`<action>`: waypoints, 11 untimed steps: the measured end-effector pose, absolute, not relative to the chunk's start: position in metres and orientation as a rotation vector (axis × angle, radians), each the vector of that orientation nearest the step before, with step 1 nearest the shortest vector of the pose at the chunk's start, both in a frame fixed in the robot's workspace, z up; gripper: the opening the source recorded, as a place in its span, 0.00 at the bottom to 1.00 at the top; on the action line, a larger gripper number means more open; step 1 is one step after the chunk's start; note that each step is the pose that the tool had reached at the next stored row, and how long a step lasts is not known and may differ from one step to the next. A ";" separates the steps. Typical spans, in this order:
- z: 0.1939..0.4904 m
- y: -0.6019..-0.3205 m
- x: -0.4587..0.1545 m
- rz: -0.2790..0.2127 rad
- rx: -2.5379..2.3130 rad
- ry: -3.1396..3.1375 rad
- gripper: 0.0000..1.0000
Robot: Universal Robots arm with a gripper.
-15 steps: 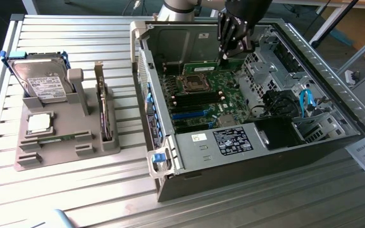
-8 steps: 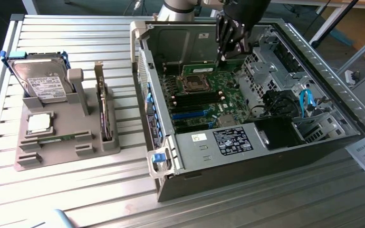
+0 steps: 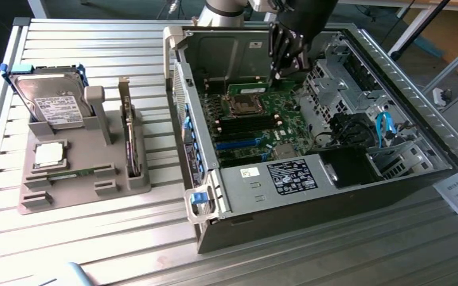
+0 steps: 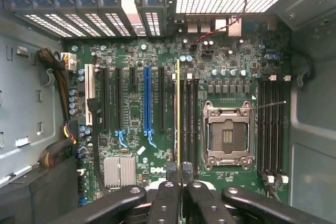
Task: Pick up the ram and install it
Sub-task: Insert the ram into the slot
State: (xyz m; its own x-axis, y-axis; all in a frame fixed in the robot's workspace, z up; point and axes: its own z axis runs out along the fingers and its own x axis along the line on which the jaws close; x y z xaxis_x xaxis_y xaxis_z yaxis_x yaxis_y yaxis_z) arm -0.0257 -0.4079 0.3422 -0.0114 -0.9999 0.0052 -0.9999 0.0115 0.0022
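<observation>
My gripper (image 3: 280, 74) hangs inside the open computer case (image 3: 420, 131), over the far part of the motherboard (image 3: 253, 119). It is shut on the ram (image 4: 178, 108), which shows edge-on in the wrist view as a thin yellow-green line running out from between the fingers (image 4: 167, 198). The stick lies along the black memory slots (image 4: 189, 124) between the long blue expansion slot (image 4: 147, 98) and the empty CPU socket (image 4: 227, 135). Whether it touches a slot I cannot tell. Another green stick (image 3: 74, 173) lies in the grey tray (image 3: 34, 199).
On the exterior view's left, the grey tray holds a hard drive (image 3: 50, 98), a square silver chip (image 3: 48, 154) and an upright card (image 3: 133, 143). More memory slots (image 4: 270, 124) flank the socket's other side. Cable bundles (image 4: 58, 77), a heatsink (image 4: 119, 170) and drive cages (image 3: 348, 77) crowd the case.
</observation>
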 end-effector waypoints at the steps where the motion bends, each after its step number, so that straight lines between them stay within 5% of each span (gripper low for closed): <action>1: 0.341 -0.408 -0.026 0.003 2.205 -2.230 0.12; 11: 0.328 -0.404 -0.026 0.003 2.205 -2.231 0.12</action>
State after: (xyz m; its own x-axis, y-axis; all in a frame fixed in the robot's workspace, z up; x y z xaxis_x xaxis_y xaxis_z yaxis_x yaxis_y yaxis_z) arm -0.0257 -0.4045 0.3280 -0.0117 -0.9999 0.0052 -0.9999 0.0117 0.0022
